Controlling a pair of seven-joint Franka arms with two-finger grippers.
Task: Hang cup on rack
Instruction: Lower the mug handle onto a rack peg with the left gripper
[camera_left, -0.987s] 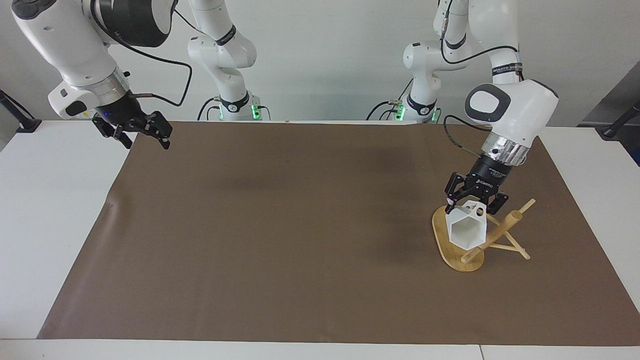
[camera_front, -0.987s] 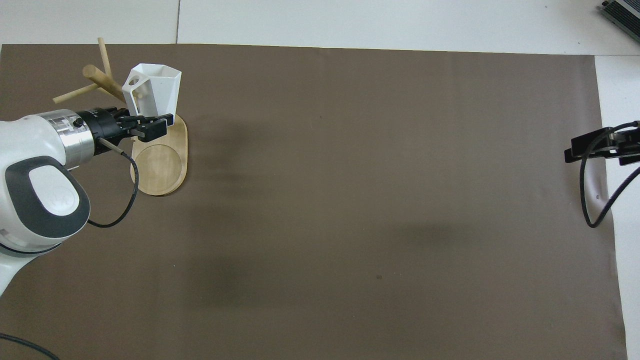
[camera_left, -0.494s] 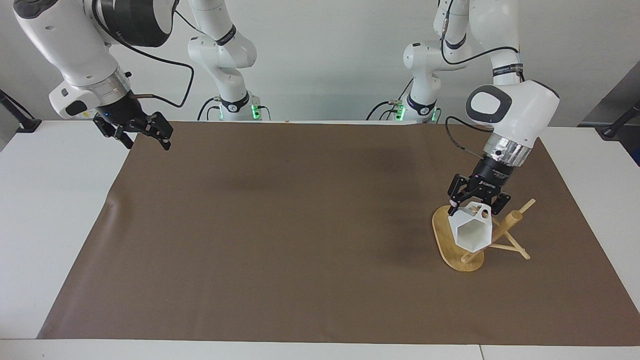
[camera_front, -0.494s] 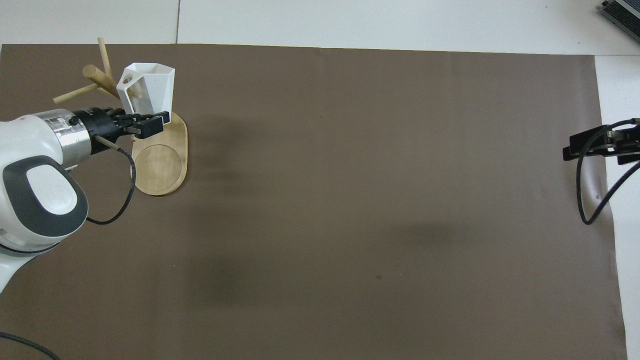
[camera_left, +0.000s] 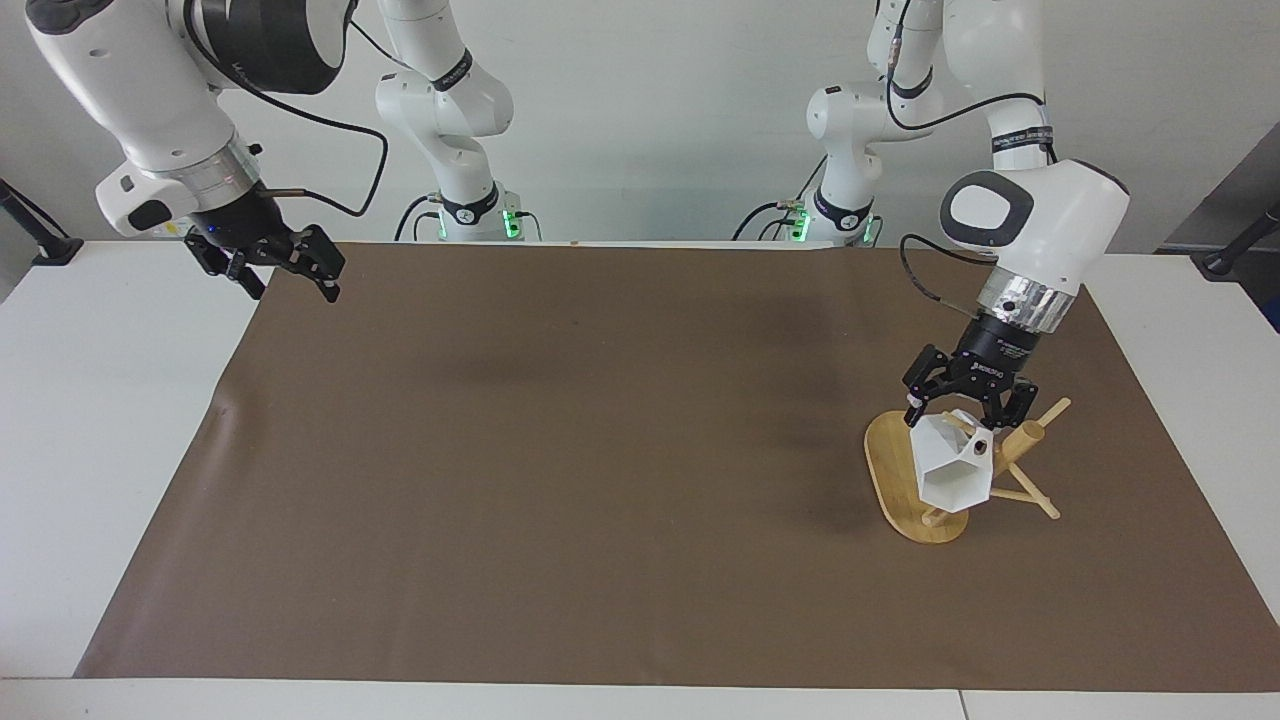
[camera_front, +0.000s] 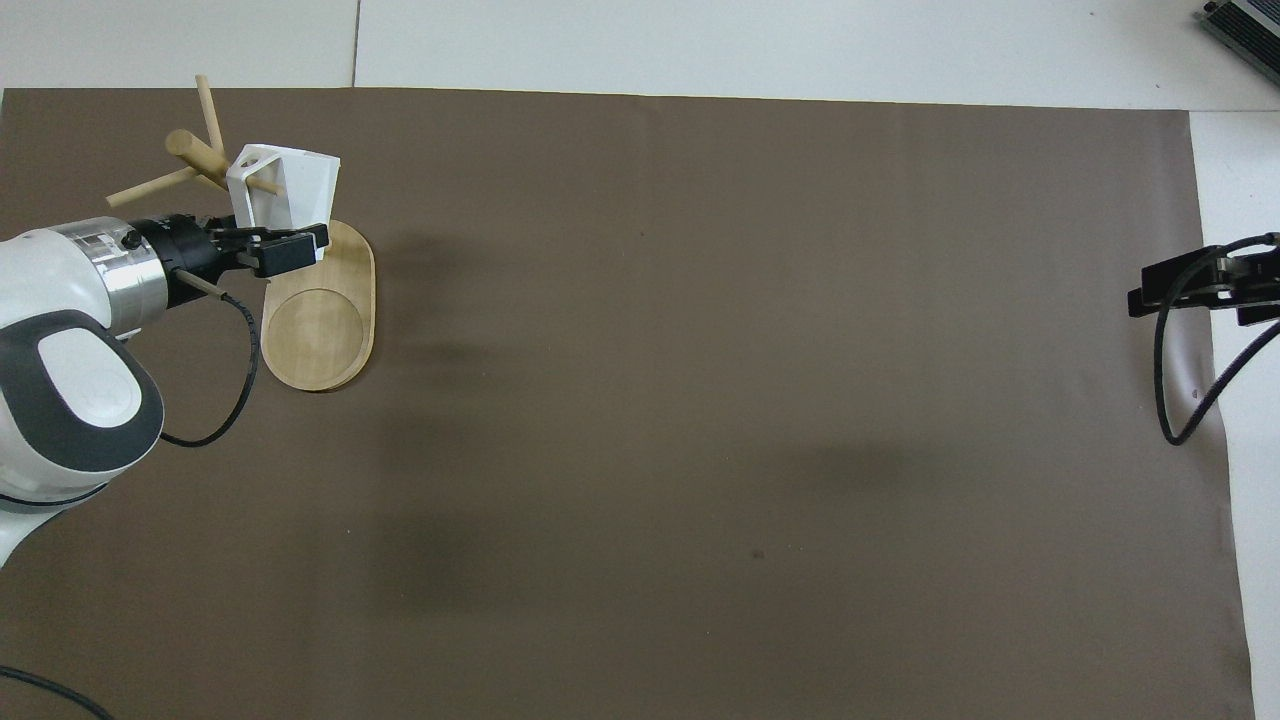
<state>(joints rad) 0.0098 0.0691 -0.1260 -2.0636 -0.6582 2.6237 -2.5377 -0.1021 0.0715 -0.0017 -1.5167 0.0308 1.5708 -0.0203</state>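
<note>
cup: small matte white faceted cup (camera_left: 953, 470), rigid, light, slick; hangs by its handle hole, frame's lower right.
rack: light bamboo peg rack (camera_left: 905, 478), tippy.
left claw (camera_left: 968, 408): around the cup's base, grip unclear.
right claw (camera_left: 283, 268): waits upper left, wide.

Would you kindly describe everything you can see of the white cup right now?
The cup is small, matte white and faceted, with a tapering body and an angular handle pierced by a round hole. It hangs tilted on the rack, a thin peg passing through the handle hole, over the oval base toward the left arm's end of the table. The left pincer is just above it; whether it grips cannot be told.
</note>
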